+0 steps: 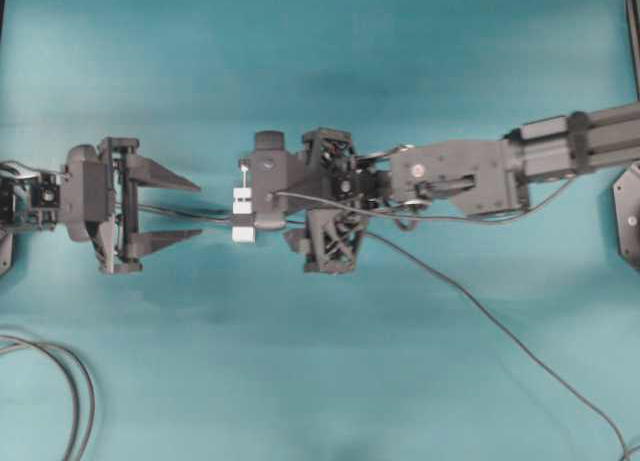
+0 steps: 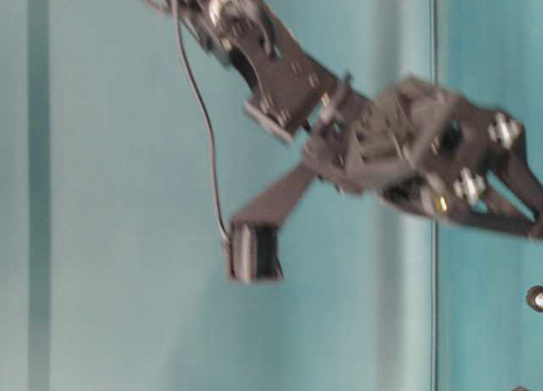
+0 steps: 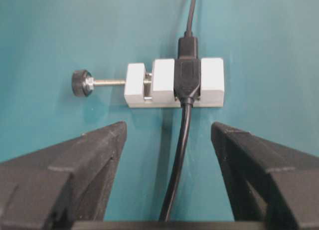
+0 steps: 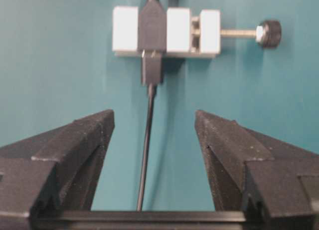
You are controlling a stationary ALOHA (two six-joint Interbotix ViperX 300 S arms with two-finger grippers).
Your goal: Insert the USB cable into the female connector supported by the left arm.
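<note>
The female connector (image 3: pixel 187 80) is a black socket banded across a white block (image 1: pixel 243 216) with a screw post and dark knob (image 3: pixel 81 83). The USB cable's plug (image 4: pixel 152 70) sits in the socket's mouth on the side facing my right gripper. Its thin grey cable (image 4: pixel 146 155) runs back between that gripper's jaws without touching them. My right gripper (image 4: pixel 153 115) is open and stands clear of the plug. The left arm's gripper (image 3: pixel 168 127) is open too, a short way from the block, with the socket's thicker cable (image 3: pixel 178 155) running between its fingers.
Looped black cables (image 1: pixel 70 381) lie at the front left corner. The USB cable (image 1: pixel 520 346) trails across the teal table to the front right. A black base plate (image 1: pixel 628 216) sits at the right edge. The table-level view is blurred.
</note>
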